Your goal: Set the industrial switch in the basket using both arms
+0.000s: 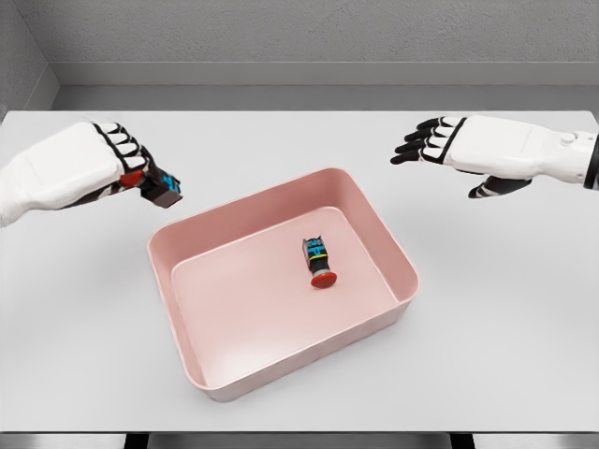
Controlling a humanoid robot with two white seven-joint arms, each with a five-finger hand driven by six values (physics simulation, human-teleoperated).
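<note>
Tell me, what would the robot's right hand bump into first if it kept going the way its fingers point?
Probably nothing: the right hand points left, above the table, behind the pink basket. Height is unclear.

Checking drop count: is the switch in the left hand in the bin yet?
Out. The left hand grips that switch above the table, left of the pink bin.

One switch (319,261) in basket (281,201); another (161,188) left, in left hand (89,164).

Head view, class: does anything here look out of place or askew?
One industrial switch lies tipped on its side inside the pink basket. A second switch is clutched in the left hand, outside it.
</note>
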